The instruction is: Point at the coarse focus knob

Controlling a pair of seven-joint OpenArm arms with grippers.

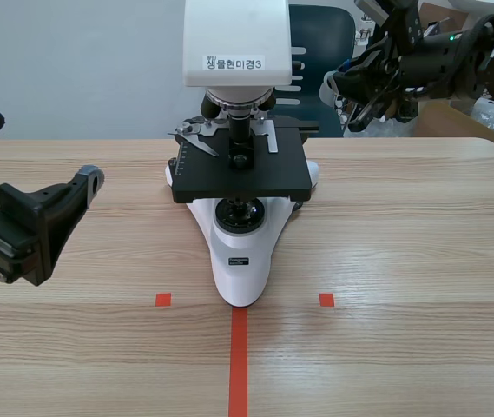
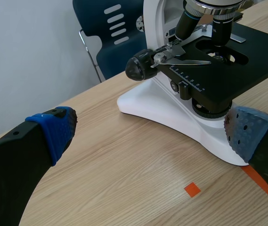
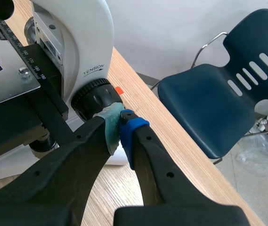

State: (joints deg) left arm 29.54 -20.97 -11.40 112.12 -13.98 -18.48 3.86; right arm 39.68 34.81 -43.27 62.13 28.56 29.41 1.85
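black ribbed coarse focus knob (image 3: 95, 97) low on white microscope (image 3: 79, 35)

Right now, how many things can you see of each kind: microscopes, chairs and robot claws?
microscope: 1
chair: 1
claws: 2, the left claw and the right claw
Total: 4

The microscope (image 1: 240, 261) stands mid-counter (image 1: 403, 261), its base toward the robot, just behind the tape line (image 1: 239, 365). The left tool (image 2: 150, 132) hangs high over the counter, well apart to the microscope's left. The right tool (image 3: 120, 123) is raised at the microscope's rear right, its tips right at the coarse focus knob (image 3: 96, 96), and a chair (image 1: 320, 35) stands behind the counter's far edge.
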